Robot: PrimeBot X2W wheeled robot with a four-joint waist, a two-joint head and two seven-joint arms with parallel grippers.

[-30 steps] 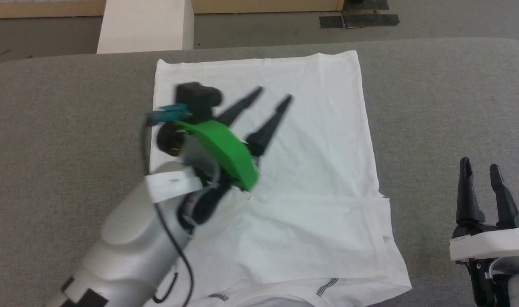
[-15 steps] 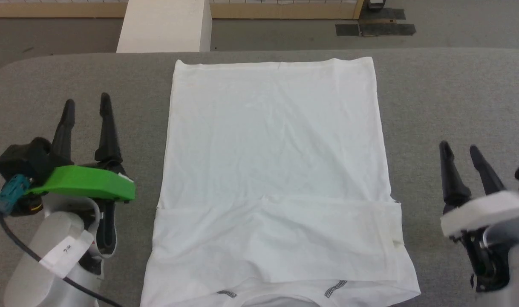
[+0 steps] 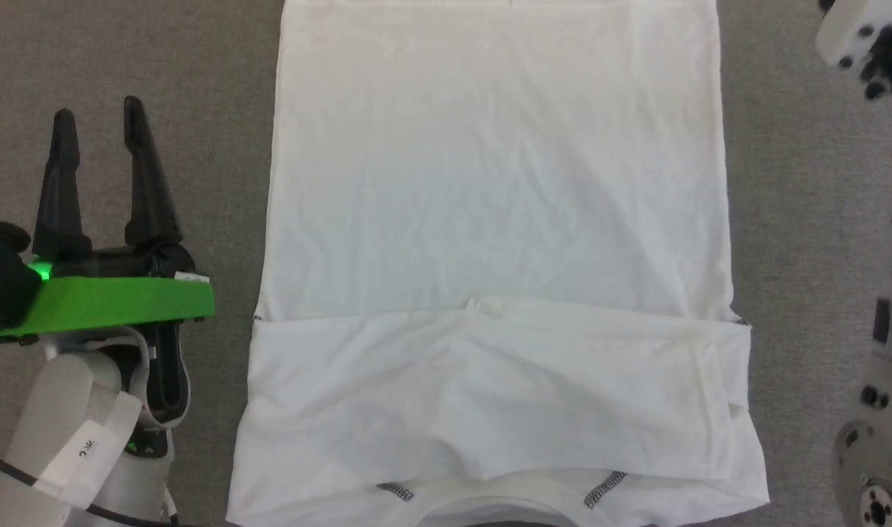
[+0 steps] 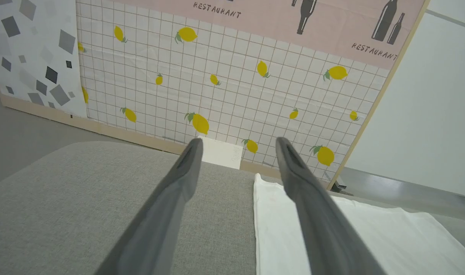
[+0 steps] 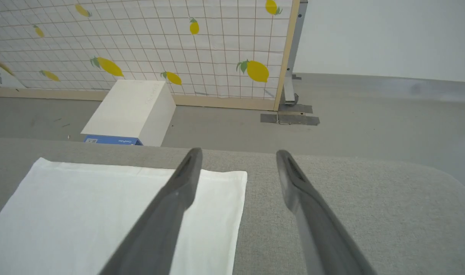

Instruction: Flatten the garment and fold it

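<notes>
Spread flat along the middle of the grey desk [image 3: 124, 58]: the garment [image 3: 490, 183], white and lightly creased. Folded inward at the near end, with a wide band of cloth laid across the body. Dark zigzag stitching [image 3: 605, 489] at the near edge, on either side of the neckline curve. Far hem straight, far right corner square in the right wrist view.

Just beside the garment's left edge, over bare desk: the left hand [image 3: 98, 107], fingers spread wide, holding nothing, pointing away from the robot. Green bracket [image 3: 116, 304] across its base.

Near the garment's far right corner, clear of the cloth: the right hand [image 5: 239, 152], likewise spread wide and empty.

Beyond the desk, on the floor: a white box [image 5: 133, 107] in front of a lemon-print panel [image 5: 179, 38].
</notes>
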